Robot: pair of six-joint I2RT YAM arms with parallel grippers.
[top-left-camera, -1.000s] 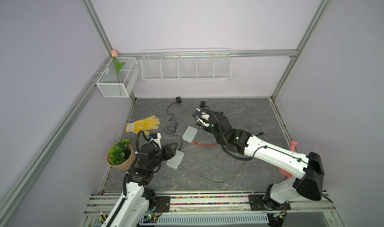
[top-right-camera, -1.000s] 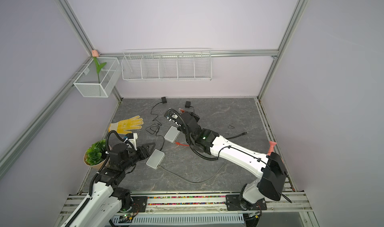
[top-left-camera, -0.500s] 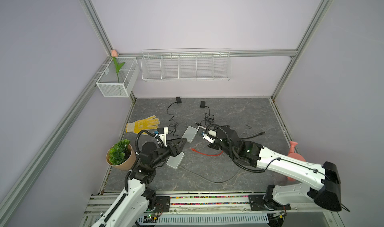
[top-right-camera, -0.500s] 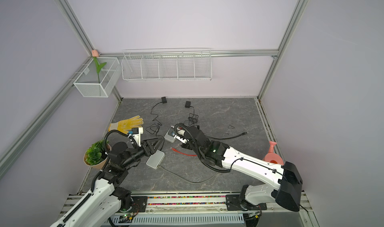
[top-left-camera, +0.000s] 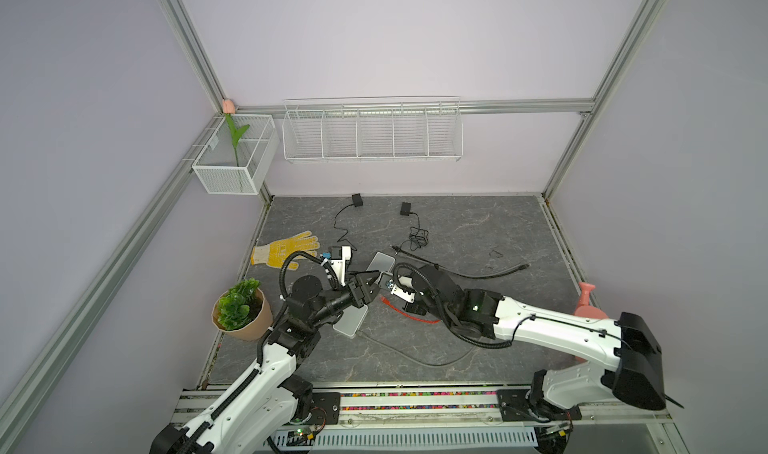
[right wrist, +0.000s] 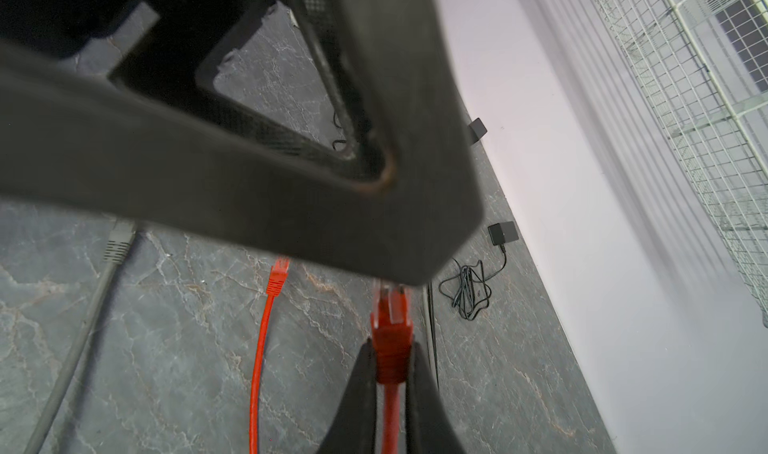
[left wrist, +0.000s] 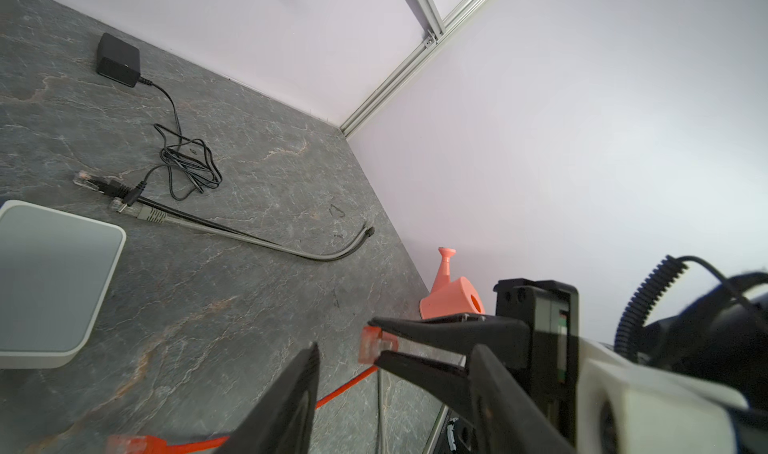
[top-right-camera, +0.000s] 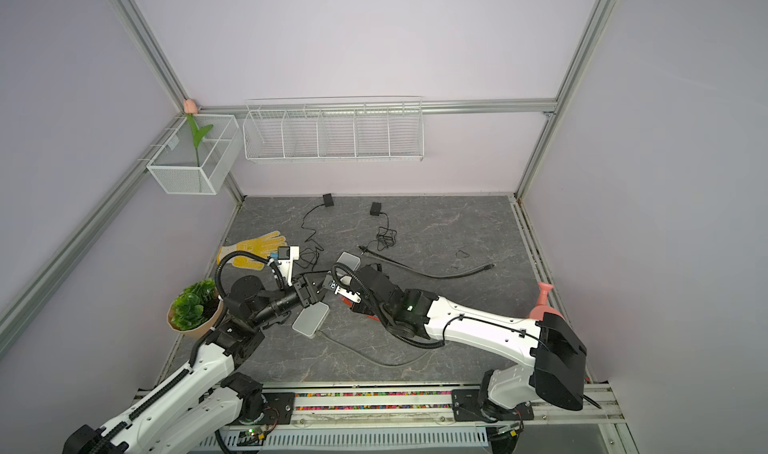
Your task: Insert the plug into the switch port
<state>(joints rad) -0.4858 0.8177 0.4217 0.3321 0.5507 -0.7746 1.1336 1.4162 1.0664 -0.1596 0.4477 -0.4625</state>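
"Right wrist view first: what has the right tool (right wrist: 392,350) got?"

"It is clamped on the red plug (right wrist: 390,319), one finger on each side of it. The red cable (right wrist: 388,414) runs back between them. The plug's tip is hidden behind a blurred black finger (right wrist: 291,207) of the left tool."

"And the left tool (top-left-camera: 374,283) itself?"

"Its jaws stand apart and hold nothing. From the left wrist camera the plug shows in the gap between its two fingers. Whether either of them touches the plug I cannot tell."

"Where is all this on the table (top-left-camera: 478,232)?"

"Left of the middle, in both top views. The two tools meet tip to tip between the two switches. The far switch (top-left-camera: 382,261) lies just beyond them. The near switch (top-left-camera: 351,321) lies just on the near side, partly hidden by the left arm. The plug is held up off the table and apart from the far switch. Neither switch shows its ports."

"The cable's other end?"

"That loose end (right wrist: 277,279) lies flat on the table, near the grey cable (right wrist: 83,327)."

"Anything else about?"

"A yellow glove (top-left-camera: 286,250) at the far left, a potted plant (top-left-camera: 241,310) at the near left edge, and a pink watering can (top-left-camera: 586,302) by the right wall. A black adapter (top-left-camera: 356,200) and a second adapter (top-left-camera: 405,208) lie near the far wall."
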